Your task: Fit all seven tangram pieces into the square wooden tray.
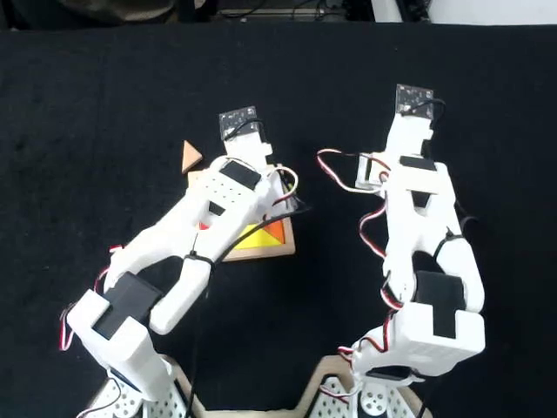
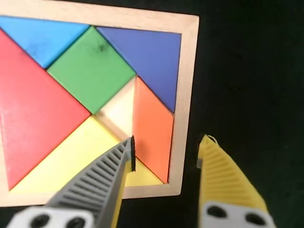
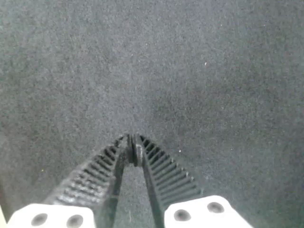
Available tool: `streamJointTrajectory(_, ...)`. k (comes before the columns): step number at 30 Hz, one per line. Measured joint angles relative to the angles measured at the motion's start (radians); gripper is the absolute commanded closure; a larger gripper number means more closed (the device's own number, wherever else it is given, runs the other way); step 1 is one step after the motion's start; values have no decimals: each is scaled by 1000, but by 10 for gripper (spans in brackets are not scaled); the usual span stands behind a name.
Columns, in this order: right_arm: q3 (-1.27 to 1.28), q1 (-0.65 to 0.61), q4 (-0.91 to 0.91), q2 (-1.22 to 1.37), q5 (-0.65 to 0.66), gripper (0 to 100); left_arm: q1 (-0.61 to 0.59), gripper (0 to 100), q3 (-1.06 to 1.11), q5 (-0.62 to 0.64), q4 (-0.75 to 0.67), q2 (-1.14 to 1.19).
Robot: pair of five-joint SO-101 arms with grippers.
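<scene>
The left jaws stand apart astride the rim of the tray (image 2: 189, 95), 6 pieces (image 2: 153, 133) inside. The right jaws are together over the counter (image 3: 190, 71). 1 wooden triangle (image 1: 191, 157) lies outside.

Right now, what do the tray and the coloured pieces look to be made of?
Tray: pale bare wood, judging by its unpainted rim. Pieces: probably wood too, painted in flat matt colours; the green piece shows dark scuffs.
</scene>
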Motion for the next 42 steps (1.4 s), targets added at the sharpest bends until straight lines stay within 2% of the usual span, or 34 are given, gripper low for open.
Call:
streamJointTrajectory(8,0,0,0,0,0,987,-61,773,-18,-2,0,0)
streamJointTrajectory(13,0,0,0,0,0,987,-48,825,-38,-98,8,0)
streamJointTrajectory(17,0,0,0,0,0,987,-84,821,-124,-284,137,-44)
streamJointTrajectory(20,0,0,0,0,0,987,-189,780,-190,-460,233,-97)
streamJointTrajectory(22,0,0,0,0,0,987,-262,753,-236,-632,276,-109)
streamJointTrajectory(25,0,0,0,0,0,987,-396,737,-304,-904,287,-107)
streamJointTrajectory(27,0,0,0,0,0,987,-485,737,-348,-985,256,-75)
streamJointTrajectory(31,0,0,0,0,0,987,-565,736,-436,-974,224,72)
streamJointTrajectory(37,0,0,0,0,0,987,-565,732,-612,-804,198,338)
streamJointTrajectory(42,0,0,0,0,0,987,-542,732,-740,-784,195,466)
